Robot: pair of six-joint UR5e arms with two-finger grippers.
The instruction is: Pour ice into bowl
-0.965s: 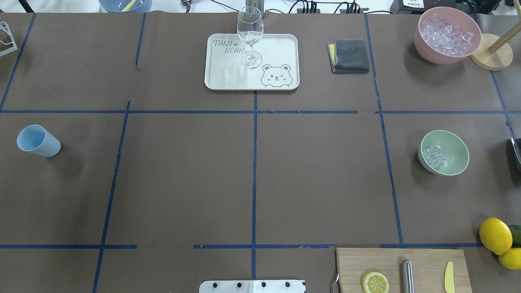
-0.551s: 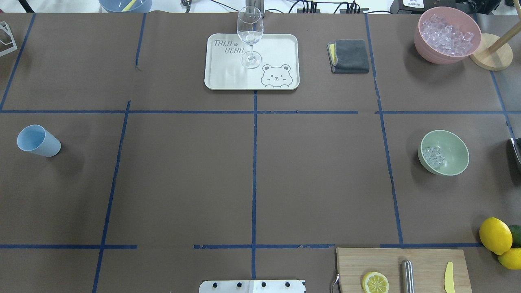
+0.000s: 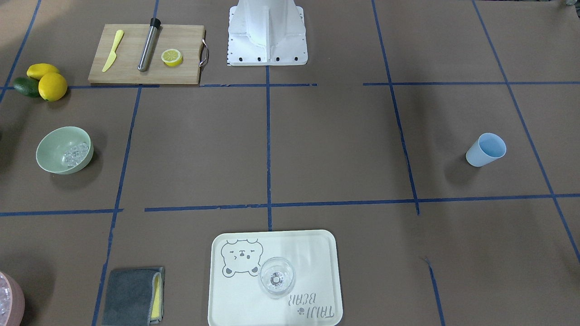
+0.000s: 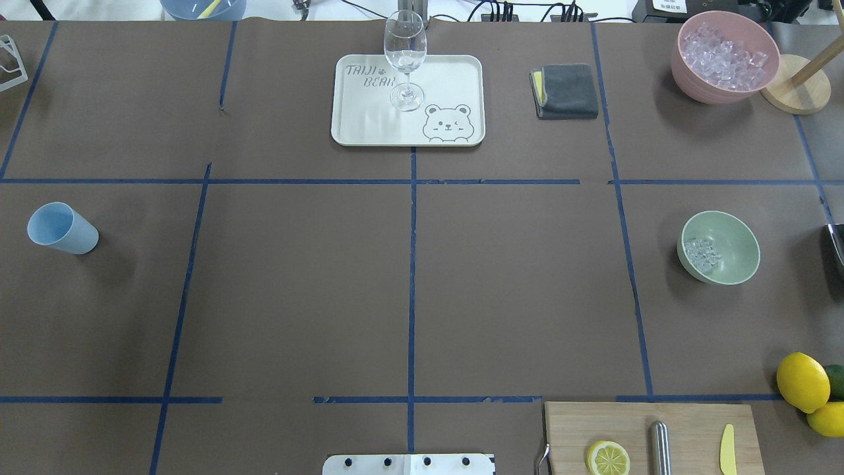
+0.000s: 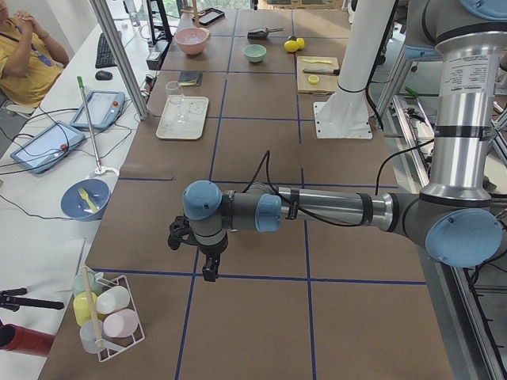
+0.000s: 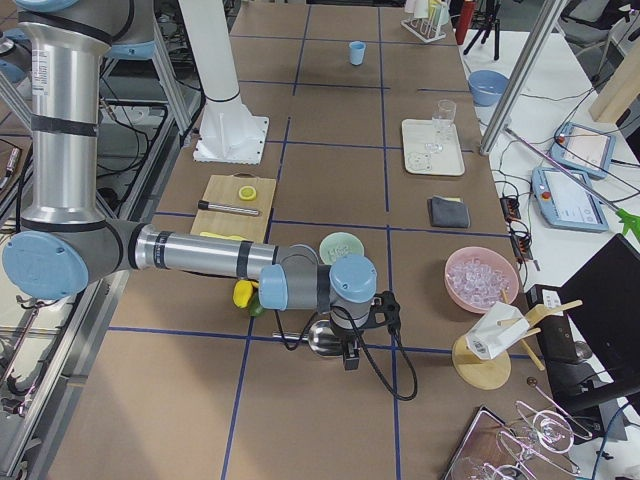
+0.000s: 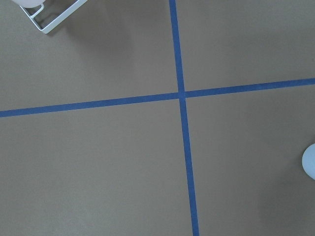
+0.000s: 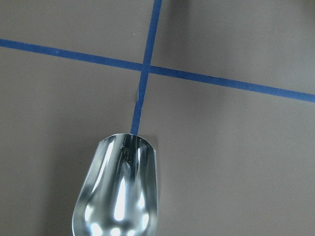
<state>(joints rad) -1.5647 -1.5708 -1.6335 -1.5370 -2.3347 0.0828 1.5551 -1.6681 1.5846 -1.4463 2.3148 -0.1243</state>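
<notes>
On the brown paper-covered table (image 4: 297,297), taped with blue lines, nothing has shifted since a second ago. The left gripper (image 5: 208,273) hangs well above it; its opening cannot be told. At the right stands the round pale mint-green bowl (image 4: 733,265), upright, and a small heap of clear glassy ice cubes (image 4: 700,254) lies inside it. The right gripper (image 6: 348,358) is seen over a shiny metal scoop (image 8: 120,196); the scoop is not gripped.

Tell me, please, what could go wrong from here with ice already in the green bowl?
The right arm reaches close past the mint-green bowl; a swing might knock it and spill the ice cubes. The metal scoop sits right below that wrist; a careless move might drag it.
</notes>
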